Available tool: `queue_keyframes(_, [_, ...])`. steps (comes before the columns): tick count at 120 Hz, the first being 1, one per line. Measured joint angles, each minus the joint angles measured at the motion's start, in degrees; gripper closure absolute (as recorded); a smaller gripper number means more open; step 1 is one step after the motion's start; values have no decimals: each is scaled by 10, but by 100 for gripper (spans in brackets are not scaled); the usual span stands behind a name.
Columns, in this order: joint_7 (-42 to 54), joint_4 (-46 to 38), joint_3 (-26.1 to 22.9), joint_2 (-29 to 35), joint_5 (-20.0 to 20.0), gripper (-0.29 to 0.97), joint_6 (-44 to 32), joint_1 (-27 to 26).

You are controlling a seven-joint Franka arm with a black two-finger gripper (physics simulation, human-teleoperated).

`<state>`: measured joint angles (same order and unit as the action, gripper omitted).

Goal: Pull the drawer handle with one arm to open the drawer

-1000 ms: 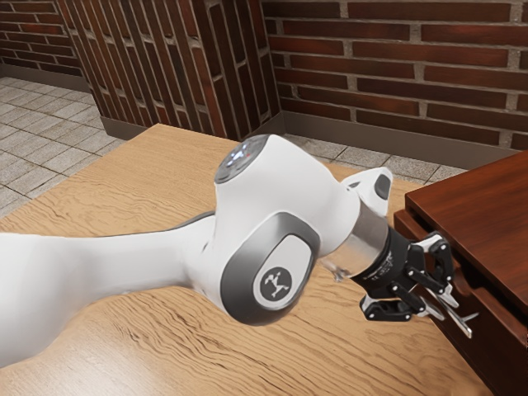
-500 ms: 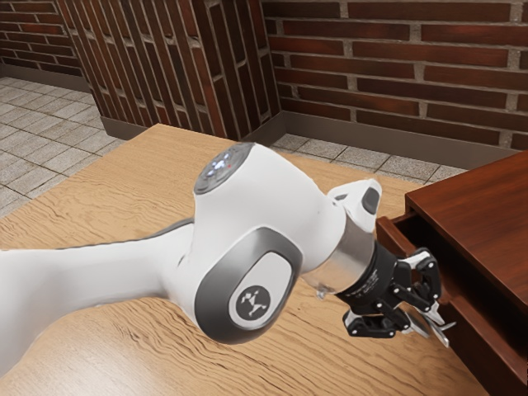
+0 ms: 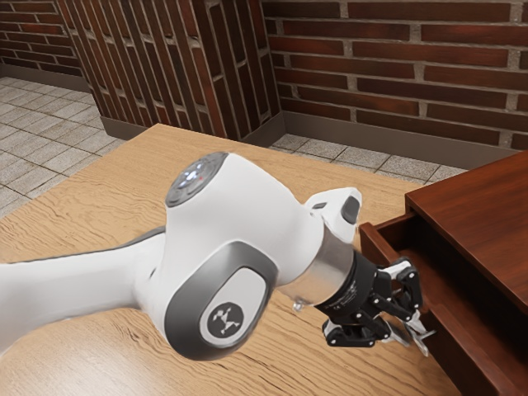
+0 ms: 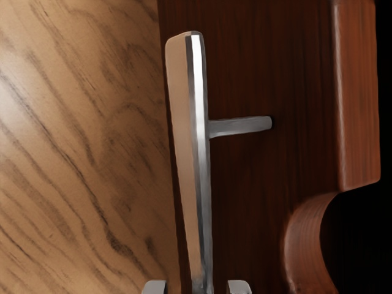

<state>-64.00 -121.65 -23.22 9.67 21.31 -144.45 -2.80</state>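
Note:
A dark wooden cabinet (image 3: pixel 483 206) stands on the table at the exterior view's right. Its top drawer (image 3: pixel 379 239) sticks out some way toward the arm, and a dark gap shows behind its front. My black gripper (image 3: pixel 403 323) is open around the drawer's metal handle (image 3: pixel 420 337), low on the drawer front. In the wrist view the handle bar (image 4: pixel 193 165) runs straight between my fingertips (image 4: pixel 154 286), its post (image 4: pixel 240 127) fixed to the drawer front (image 4: pixel 269 202).
The light wooden table (image 3: pixel 107 206) spreads under and behind the arm. My own white arm (image 3: pixel 223 256) covers the table's middle. Brick walls (image 3: pixel 396 66) and a tiled floor (image 3: pixel 41 140) lie beyond the far edge.
My gripper has moved toward the exterior view's left and down with the handle in it. The drawer has slid further out of the cabinet.

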Motion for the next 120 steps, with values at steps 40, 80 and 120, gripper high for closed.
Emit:
queue_keyframes(40, [-2,-30,19,36,1,64,3,1])
queue_keyframes(80, [-3,-63,20,83,2,64,27,1])
queue_keyframes(120, [-4,-84,40,112,2,64,52,1])
